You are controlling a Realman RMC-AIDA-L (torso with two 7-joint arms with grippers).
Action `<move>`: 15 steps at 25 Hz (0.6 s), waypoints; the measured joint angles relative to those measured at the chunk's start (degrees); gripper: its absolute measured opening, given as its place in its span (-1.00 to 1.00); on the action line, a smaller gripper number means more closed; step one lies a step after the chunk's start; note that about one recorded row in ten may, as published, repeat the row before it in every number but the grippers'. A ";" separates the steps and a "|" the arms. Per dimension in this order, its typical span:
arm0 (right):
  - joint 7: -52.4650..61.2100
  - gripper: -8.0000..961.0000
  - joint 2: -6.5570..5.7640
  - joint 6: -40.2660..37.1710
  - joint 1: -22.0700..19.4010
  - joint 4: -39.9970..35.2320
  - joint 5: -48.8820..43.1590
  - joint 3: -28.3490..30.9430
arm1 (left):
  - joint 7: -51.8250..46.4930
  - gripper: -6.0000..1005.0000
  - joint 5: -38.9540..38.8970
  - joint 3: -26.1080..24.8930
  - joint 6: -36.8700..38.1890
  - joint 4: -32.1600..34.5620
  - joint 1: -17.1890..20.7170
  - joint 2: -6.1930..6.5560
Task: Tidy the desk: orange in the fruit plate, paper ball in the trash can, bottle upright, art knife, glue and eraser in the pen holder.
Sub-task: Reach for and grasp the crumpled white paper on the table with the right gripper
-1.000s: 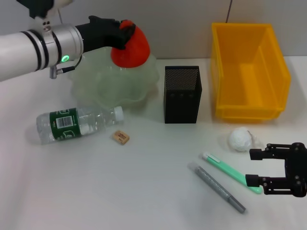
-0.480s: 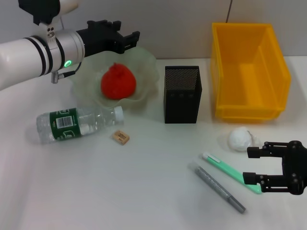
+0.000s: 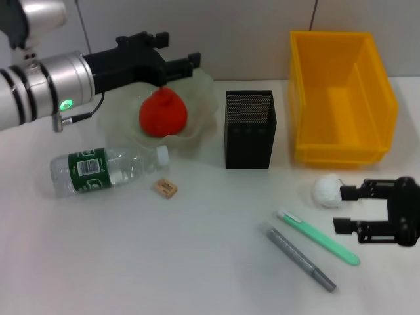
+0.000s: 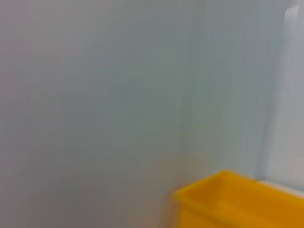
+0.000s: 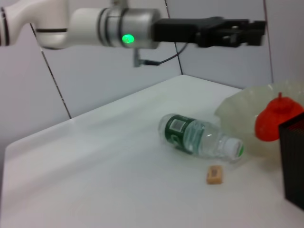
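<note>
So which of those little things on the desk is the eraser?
Start at the pale-green fruit plate with the orange in it. In front of it the bottle lies on its side; the eraser sits just beyond the bottle's cap. It is the tiny tan block, much the smallest thing nearby.

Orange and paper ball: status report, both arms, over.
Left end effector open above the fruit plate, orange inside. Right end effector open beside the paper ball, not gripping. Bottle lying down.
</note>
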 joint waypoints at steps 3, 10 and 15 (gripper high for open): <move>6.51 0.61 0.05 -0.65 0.13 -6.72 -0.07 -2.06 | -0.42 0.62 -0.49 -0.49 10.22 3.62 4.21 0.00; 22.79 0.62 -0.15 -0.49 3.44 -18.40 -9.05 -9.10 | 1.31 0.62 -3.52 -0.69 26.43 5.76 12.41 0.17; 36.20 0.63 -0.32 -0.66 9.51 -21.14 -21.95 -15.37 | 3.46 0.61 -3.75 -0.68 28.32 4.56 15.71 -0.08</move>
